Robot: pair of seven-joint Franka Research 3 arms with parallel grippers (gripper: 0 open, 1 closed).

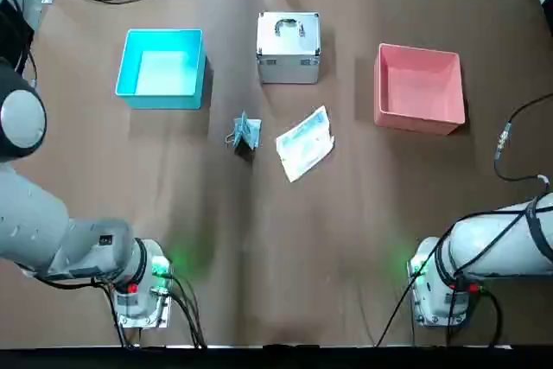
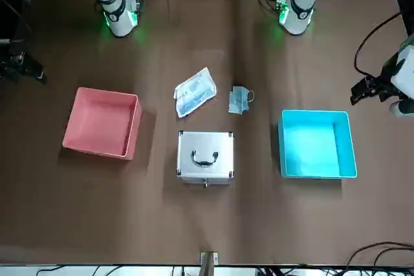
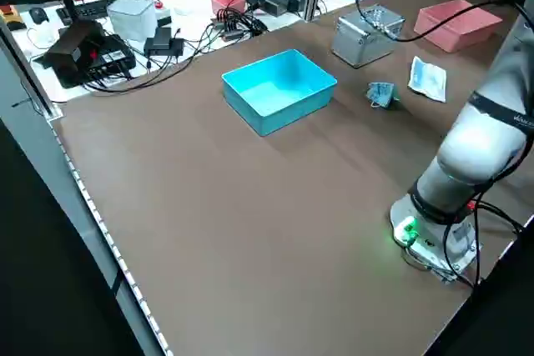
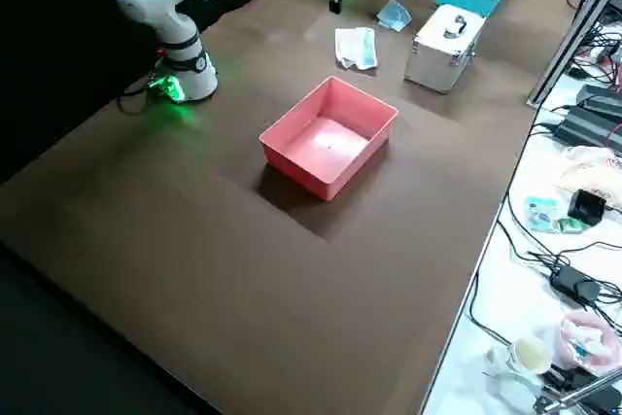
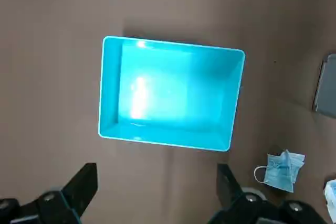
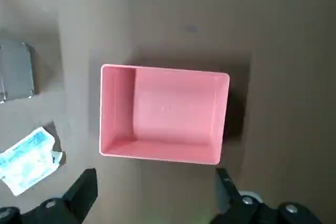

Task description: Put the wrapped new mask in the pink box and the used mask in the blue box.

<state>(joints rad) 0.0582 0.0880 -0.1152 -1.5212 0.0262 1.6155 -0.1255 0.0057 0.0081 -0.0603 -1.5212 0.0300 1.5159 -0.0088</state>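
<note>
Pink box [image 6: 164, 111] beyond the open fingers [image 6: 81, 195], packet [image 6: 30, 160] nearby.

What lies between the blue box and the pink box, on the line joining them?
The silver metal case stands between the blue box and the pink box, as the top view shows.

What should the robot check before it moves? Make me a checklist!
1. Pink box has nothing inside: ok.
2. Blue box has nothing inside: ok.
3. Wrapped mask lies out where it can be picked up: ok.
4. Used mask is apart from the wrapped one: ok.
5. Left gripper, near the blue box, is open: ok.
6. Right gripper, near the pink box, is open: ok.
</note>
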